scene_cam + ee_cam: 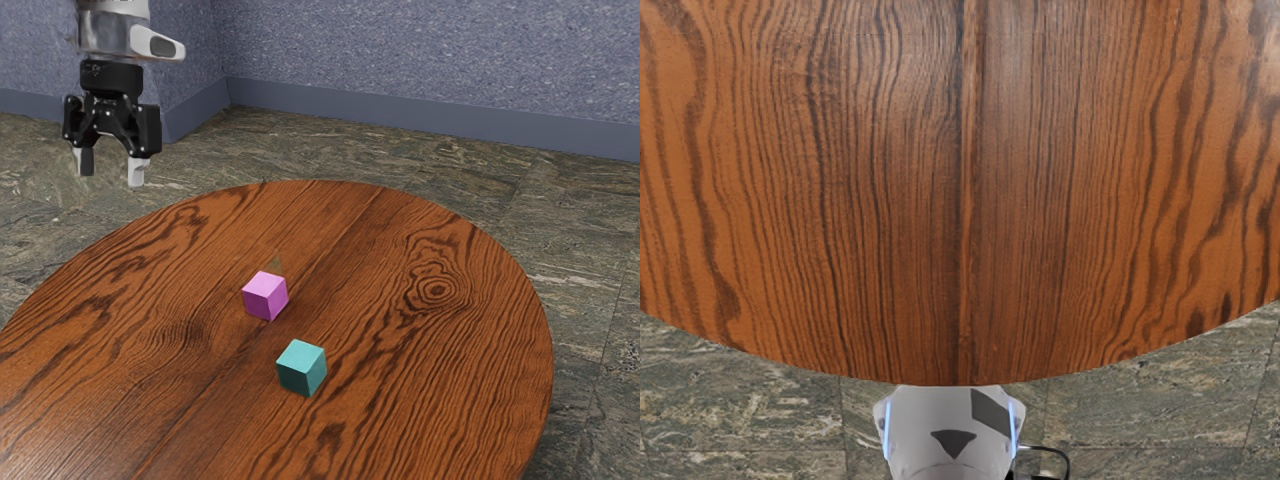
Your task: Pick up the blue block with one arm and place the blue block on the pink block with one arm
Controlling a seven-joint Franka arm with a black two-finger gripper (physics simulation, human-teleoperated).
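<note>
Table [430, 390] lies well below us; our gripper [112, 172] hangs high by its rim, spread wide apart, holding nothing. We should cross to the blue block [301, 367], near the pink block [265, 296], and descend square to its faces.

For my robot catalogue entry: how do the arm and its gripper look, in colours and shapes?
The arm is silver-grey, with a white cover bearing a dark grey patch. The gripper has a black boxy body and two pale grey fingers.

farther block [265, 295] on table [420, 400], nearer block [301, 366] near it, apart
</note>
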